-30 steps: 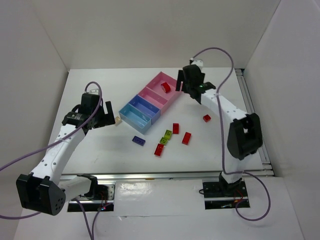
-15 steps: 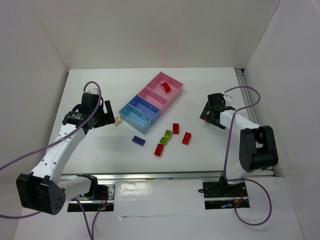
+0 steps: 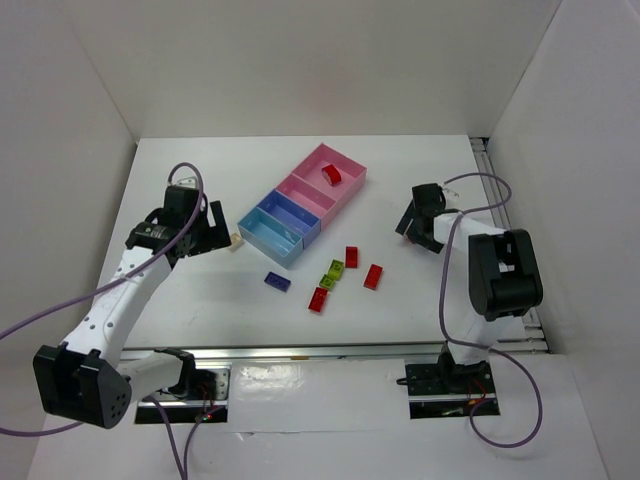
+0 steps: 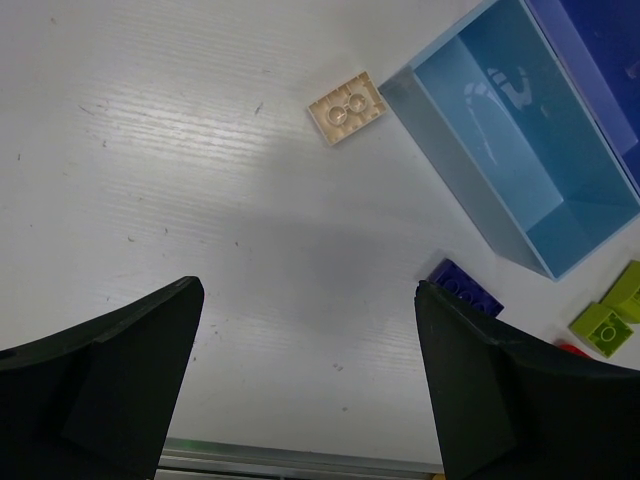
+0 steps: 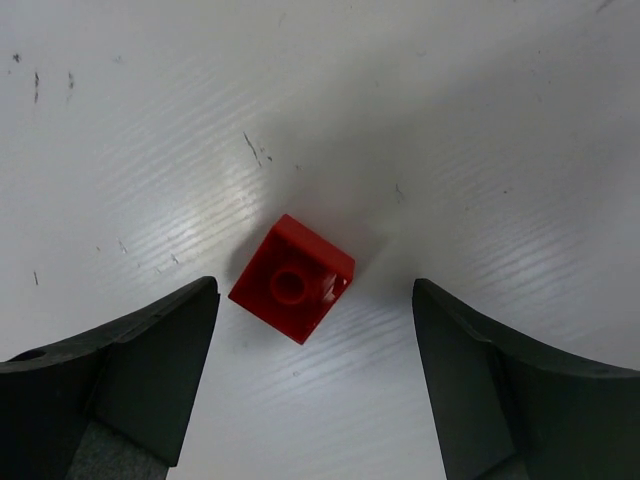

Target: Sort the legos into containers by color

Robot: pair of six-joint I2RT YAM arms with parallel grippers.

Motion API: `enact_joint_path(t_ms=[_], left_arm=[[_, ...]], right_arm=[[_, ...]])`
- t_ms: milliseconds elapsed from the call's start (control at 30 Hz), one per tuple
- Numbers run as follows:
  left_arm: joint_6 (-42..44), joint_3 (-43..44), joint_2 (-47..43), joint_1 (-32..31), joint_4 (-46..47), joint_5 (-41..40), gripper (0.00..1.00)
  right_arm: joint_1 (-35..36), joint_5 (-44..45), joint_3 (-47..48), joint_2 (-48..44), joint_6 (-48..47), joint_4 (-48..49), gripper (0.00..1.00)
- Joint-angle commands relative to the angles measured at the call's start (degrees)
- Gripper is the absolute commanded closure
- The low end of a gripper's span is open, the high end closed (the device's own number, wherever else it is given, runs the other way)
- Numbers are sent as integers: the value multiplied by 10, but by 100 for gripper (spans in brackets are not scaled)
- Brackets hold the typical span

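Observation:
The four joined trays run diagonally, light blue (image 3: 268, 236) near to pink (image 3: 345, 166) far. One red lego (image 3: 331, 175) lies in the far pink tray. Loose legos lie in front: three red (image 3: 351, 256) (image 3: 373, 276) (image 3: 318, 299), lime-green (image 3: 332, 272), purple-blue (image 3: 278, 282) and tan (image 3: 237, 240). My right gripper (image 3: 413, 230) (image 5: 314, 300) is open, low over a small red lego (image 5: 292, 280) that lies on the table between its fingers. My left gripper (image 3: 211, 239) (image 4: 308, 292) is open and empty, with the tan lego (image 4: 347, 114) ahead beside the light blue tray (image 4: 470, 190).
White walls close in the table on the left, back and right. A metal rail (image 3: 505, 215) runs along the right edge. The purple-blue lego (image 4: 462, 289) and a lime-green lego (image 4: 605, 325) show by the left gripper's right finger.
My right arm has swung from above the far pink tray down and right to the lone red lego, open around it. My left arm has not moved.

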Motion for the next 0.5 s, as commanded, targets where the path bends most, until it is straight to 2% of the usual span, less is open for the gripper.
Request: enact_joint_path(t_ms=[0,167,233,267,367,467], left_arm=[[-9,10,5,-2,1,0,2],[-9,10,10,-2,1,5,2],[-9,10,10,-2,1,5,2],[-9,10,10,-2,1,5,2],[-9,10,10,-2,1,5,2],[-9,10,10,-2,1,11,2]], right_arm=[[10,15,28,26,14,24,16],[15,44,47,37,14,11,25],[21,50,54,37,9,11,32],[26,50,63,37,9,-1,42],[46,57,74,15,9,-13,55],[77,62,100,-13,-4,-18,55]])
